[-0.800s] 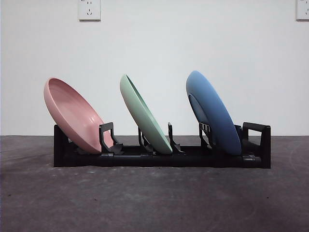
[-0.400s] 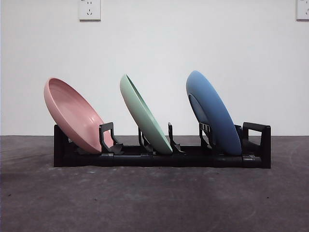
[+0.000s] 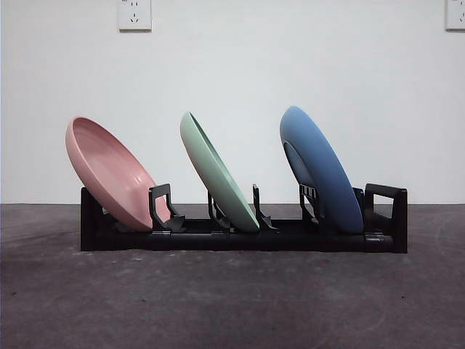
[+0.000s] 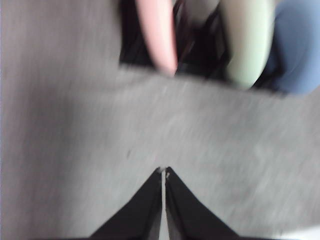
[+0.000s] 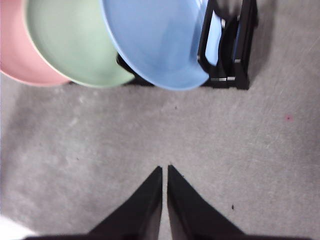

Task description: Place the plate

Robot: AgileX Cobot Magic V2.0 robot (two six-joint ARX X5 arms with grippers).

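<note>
A black dish rack (image 3: 290, 236) stands on the grey table and holds three leaning plates. They are a pink plate (image 3: 109, 173) at the left, a green plate (image 3: 216, 174) in the middle and a blue plate (image 3: 320, 169) at the right. My left gripper (image 4: 163, 172) is shut and empty above bare table, apart from the rack (image 4: 200, 55), with the pink plate (image 4: 157, 32) nearest. My right gripper (image 5: 164, 170) is shut and empty above bare table, short of the blue plate (image 5: 155, 42) and the rack's end (image 5: 235, 55). Neither arm shows in the front view.
A white wall with two sockets (image 3: 134, 13) stands behind the rack. Grey table surface (image 3: 232, 305) lies in front of the rack.
</note>
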